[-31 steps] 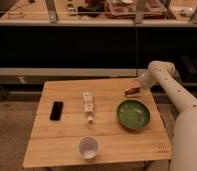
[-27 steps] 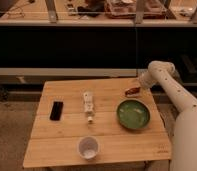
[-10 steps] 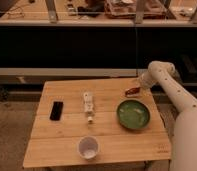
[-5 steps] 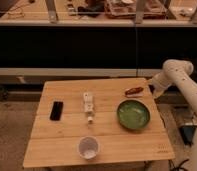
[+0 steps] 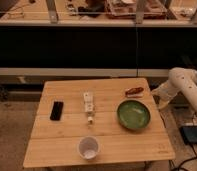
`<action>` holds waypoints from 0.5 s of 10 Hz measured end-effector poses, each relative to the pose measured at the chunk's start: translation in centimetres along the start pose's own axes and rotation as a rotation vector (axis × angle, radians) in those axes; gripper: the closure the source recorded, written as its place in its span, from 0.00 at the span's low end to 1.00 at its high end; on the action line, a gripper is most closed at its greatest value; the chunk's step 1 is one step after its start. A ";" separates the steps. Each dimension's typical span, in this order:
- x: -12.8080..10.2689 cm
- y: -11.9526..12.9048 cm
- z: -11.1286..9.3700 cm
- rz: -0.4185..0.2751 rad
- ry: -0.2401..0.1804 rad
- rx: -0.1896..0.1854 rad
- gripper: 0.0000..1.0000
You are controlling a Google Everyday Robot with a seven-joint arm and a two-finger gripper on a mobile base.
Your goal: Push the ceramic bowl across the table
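Observation:
The ceramic bowl [image 5: 133, 114], green, glossy and shallow, sits on the right side of the light wooden table [image 5: 67, 137]. My white arm bends in from the right, and my gripper [image 5: 161, 98] hangs just off the table's right edge. It is up and to the right of the bowl, a short gap away and not touching it. Nothing shows in its hold.
A small reddish item [image 5: 134, 91] lies just behind the bowl. A white object [image 5: 88, 103] lies mid-table, a black phone [image 5: 56, 110] lies at the left, and a white cup [image 5: 88, 147] stands near the front edge. A dark box [image 5: 192, 134] is on the floor at right.
My arm has pulled back to the right, off the table's far right corner, away from the reddish item. The bowl and the other objects have not moved.

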 end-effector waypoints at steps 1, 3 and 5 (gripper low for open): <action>0.2 0.2 0.0 0.004 0.002 -0.001 0.38; 0.2 0.2 0.0 0.003 0.003 -0.002 0.38; 0.1 0.9 1.1 0.002 0.003 -0.030 0.38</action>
